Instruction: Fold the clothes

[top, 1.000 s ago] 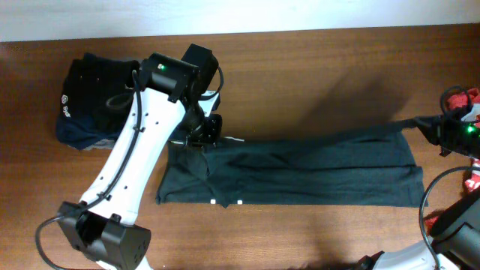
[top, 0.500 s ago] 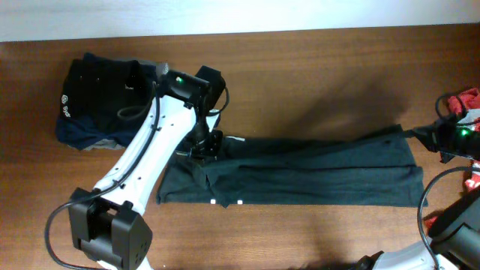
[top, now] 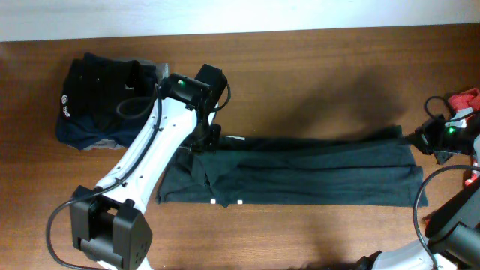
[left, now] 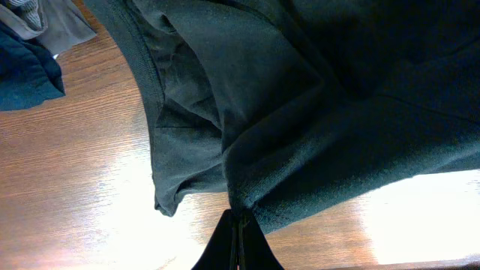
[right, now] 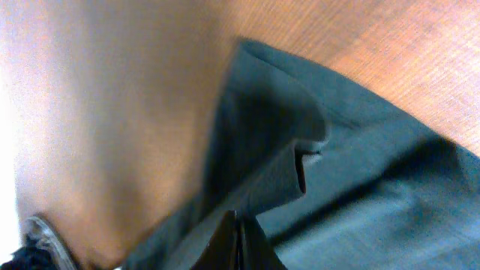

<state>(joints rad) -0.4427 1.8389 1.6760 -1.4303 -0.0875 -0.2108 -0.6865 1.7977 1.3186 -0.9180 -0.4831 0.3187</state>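
Bare bench (top: 315,67) is left open across the whole 12 o'clock side, and a narrower strip is left free along 6 o'clock. The middle is taken up by the dark garment (top: 315,169), stretched from 9 toward 3 o'clock. The 10 o'clock corner is blocked by a pile of dark clothes (top: 94,101). The lane from 7 o'clock to centre is crossed by the left arm (top: 142,161). The 3 o'clock edge is crowded by red clothes (top: 466,97).

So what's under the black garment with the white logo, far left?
A navy garment and a grey edge poke out below the black garment; anything else beneath is covered.
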